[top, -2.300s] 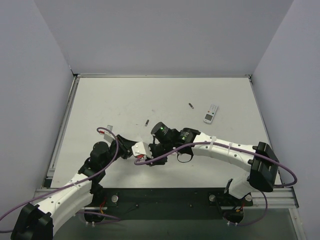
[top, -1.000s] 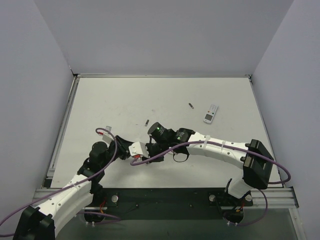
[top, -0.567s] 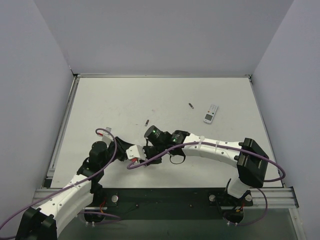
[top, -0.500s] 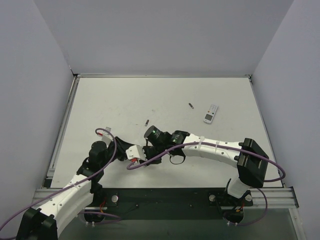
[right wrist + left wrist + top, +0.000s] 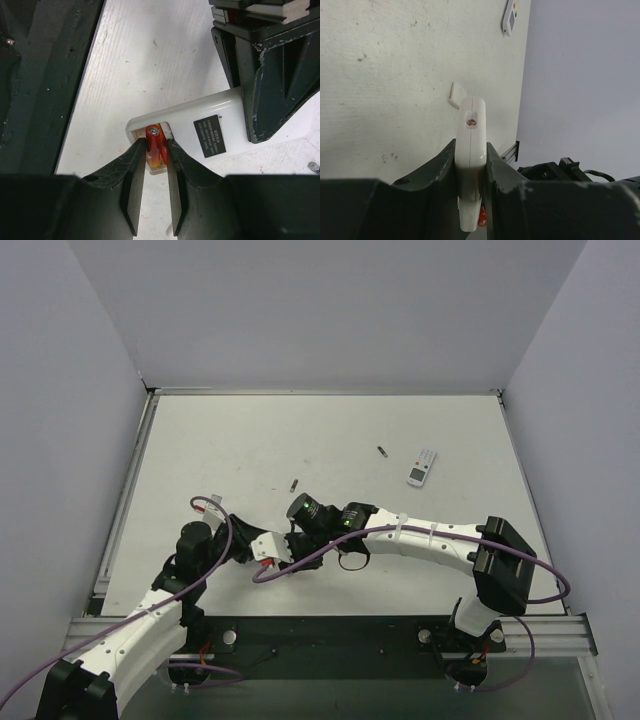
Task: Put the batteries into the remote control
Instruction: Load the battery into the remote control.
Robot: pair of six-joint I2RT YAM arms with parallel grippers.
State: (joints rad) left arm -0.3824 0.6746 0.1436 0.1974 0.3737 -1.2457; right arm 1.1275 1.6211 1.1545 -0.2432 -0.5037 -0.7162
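Note:
In the left wrist view the remote control stands on edge, white side up, with my left gripper shut on it. From above it is held low over the table, its back toward the right arm. The right wrist view shows that white back with the compartment uncovered and two red batteries in it. One battery tilts up with its pale tip toward the camera; the other lies beside it. My right gripper straddles both, fingers narrowly parted on either side.
A white-faced remote lies at the back right, with a dark little cylinder near it and another nearer the middle. A small white flat piece lies on the table beyond the held remote.
The right arm has shifted left, bringing its gripper onto the remote's compartment. Its fingers have closed a little. The left gripper stays shut on the remote.

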